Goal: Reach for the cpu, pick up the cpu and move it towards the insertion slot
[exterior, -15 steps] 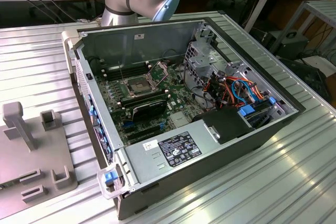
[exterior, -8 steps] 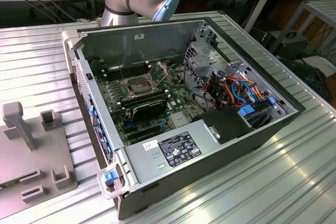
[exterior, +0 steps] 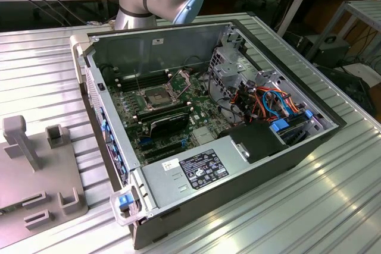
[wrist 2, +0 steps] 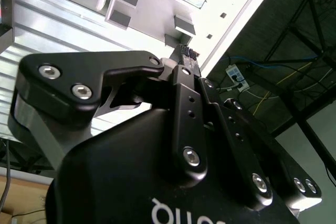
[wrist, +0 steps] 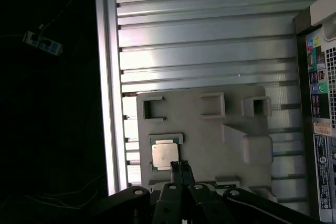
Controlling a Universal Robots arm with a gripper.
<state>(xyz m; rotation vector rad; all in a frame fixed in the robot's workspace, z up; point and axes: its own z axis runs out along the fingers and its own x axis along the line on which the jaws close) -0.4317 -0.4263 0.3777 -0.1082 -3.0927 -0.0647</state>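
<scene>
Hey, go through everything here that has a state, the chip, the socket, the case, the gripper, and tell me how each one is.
cpu: lying flat in its recess on the grey holder plate, not gripped.
gripper: shut, empty, tips well above the cpu.
insertion slot: empty, frame looks swung open.
computer case: lying on its side, cover off.

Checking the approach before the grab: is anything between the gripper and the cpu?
Nothing visible. In the first wrist view the cpu lies uncovered in the grey holder plate, with the gripper well above it.
</scene>
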